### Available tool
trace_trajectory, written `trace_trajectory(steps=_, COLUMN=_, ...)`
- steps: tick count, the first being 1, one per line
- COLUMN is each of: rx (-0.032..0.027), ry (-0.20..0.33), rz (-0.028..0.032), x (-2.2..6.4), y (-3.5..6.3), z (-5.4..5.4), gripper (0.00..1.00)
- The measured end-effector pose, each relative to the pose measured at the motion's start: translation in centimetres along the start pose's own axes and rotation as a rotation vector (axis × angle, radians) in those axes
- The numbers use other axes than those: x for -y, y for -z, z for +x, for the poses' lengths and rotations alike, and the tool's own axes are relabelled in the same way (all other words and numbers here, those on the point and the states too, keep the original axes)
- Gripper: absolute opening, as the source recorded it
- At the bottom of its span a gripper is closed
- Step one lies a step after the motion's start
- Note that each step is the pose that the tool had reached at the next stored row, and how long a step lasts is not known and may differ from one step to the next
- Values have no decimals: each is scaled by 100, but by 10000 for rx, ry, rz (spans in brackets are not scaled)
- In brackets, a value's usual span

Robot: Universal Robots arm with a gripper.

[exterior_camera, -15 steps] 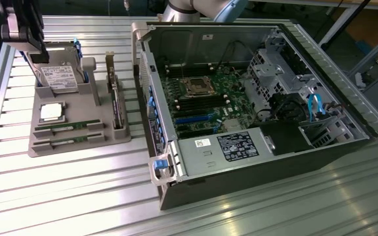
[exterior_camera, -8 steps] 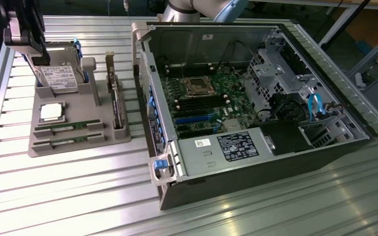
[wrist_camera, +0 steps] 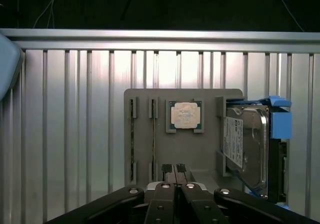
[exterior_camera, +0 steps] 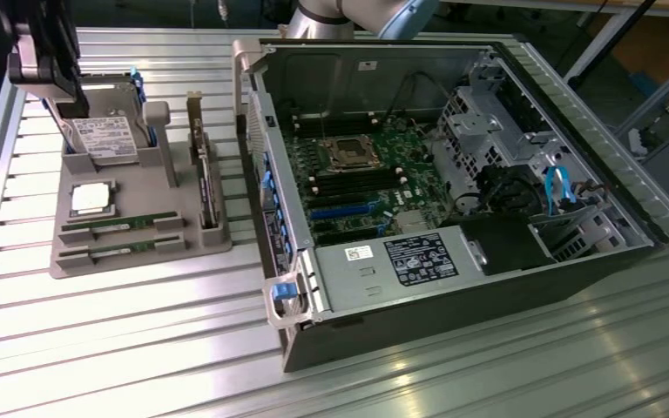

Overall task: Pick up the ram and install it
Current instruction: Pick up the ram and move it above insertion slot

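At the near edge, the slatted metal desk [exterior_camera: 137,348] carries an open computer case [exterior_camera: 451,313] lying on its side on the exterior view's right, with its motherboard [exterior_camera: 364,178] facing up. On the exterior view's left, just beside the case, sits a grey holder tray [exterior_camera: 137,266]. The ram is here: the nearer ram stick [exterior_camera: 122,251] rests on edge in the closest slot of the tray, and the second ram stick [exterior_camera: 119,225] lies parallel just behind it. From the wrist view both appear as thin edges, [wrist_camera: 132,139] and [wrist_camera: 153,139]. Behind them a processor chip [exterior_camera: 91,198] lies flat in its pocket. An upright expansion card [exterior_camera: 205,178] stands along the tray's case side. Farther back a hard drive [exterior_camera: 108,139] with a blue bracket stands in its cradle. Farthest, the pincer [wrist_camera: 174,171] hangs above the tray's hard-drive end, fingers pressed together with nothing between them, well apart from both ram sticks.
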State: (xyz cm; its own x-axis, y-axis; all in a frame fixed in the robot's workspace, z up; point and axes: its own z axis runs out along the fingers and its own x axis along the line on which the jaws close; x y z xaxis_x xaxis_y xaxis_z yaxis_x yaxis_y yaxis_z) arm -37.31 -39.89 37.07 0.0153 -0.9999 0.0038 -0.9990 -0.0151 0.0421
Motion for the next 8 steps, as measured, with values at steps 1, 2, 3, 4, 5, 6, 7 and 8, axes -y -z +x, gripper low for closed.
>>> trace_trajectory(steps=1, rx=0, ry=0, rz=0, x=-3, y=-17, z=0, gripper=10)
trace_trajectory(steps=2, rx=0, ry=0, rz=0, x=-4, y=-24, z=0, gripper=10)
trace_trajectory(steps=3, rx=0, ry=0, rz=0, x=-6, y=-32, z=0, gripper=10)
trace_trajectory(steps=4, rx=0, ry=0, rz=0, x=-7, y=-39, z=0, gripper=10)
trace_trajectory(steps=5, rx=0, ry=0, rz=0, x=-8, y=-47, z=0, gripper=10)
trace_trajectory(steps=6, rx=0, ry=0, rz=1, x=-9, y=-59, z=0, gripper=10)
trace_trajectory(steps=7, rx=0, ry=0, rz=0, x=-10, y=-68, z=0, gripper=10)
trace_trajectory(steps=8, rx=-1, ry=0, rz=-1, x=-12, y=-88, z=-1, gripper=10)
